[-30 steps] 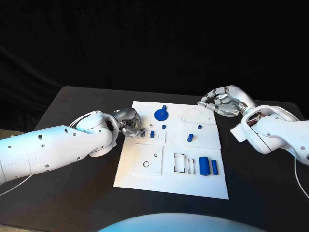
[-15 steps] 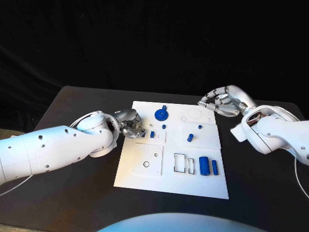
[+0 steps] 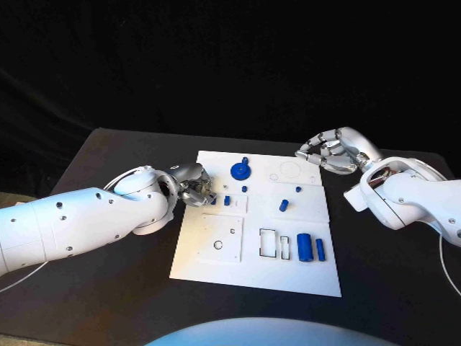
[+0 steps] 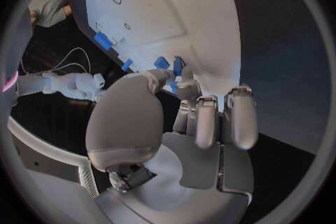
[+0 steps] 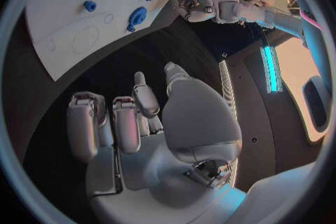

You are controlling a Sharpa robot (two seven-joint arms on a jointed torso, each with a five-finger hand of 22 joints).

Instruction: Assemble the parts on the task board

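At the left edge of the white task board [image 3: 253,245], left hand [image 3: 194,185] with fingers [image 4: 187,87] curled close over a small blue part [image 4: 175,66]; cannot tell whether pinched or only touched. On the board, a blue disc [image 3: 240,171], small blue pegs [image 3: 284,204] and a blue cylinder [image 3: 305,246]. At the far right corner, right hand [image 3: 334,151] above the counter, fingers [image 5: 133,123] curled in, nothing held.

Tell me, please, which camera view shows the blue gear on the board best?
The head view: the gear sits in plain sight near the board's far edge, seen from above. The right wrist view shows it slightly larger but bent by the lens. In the left wrist view I cannot make it out.
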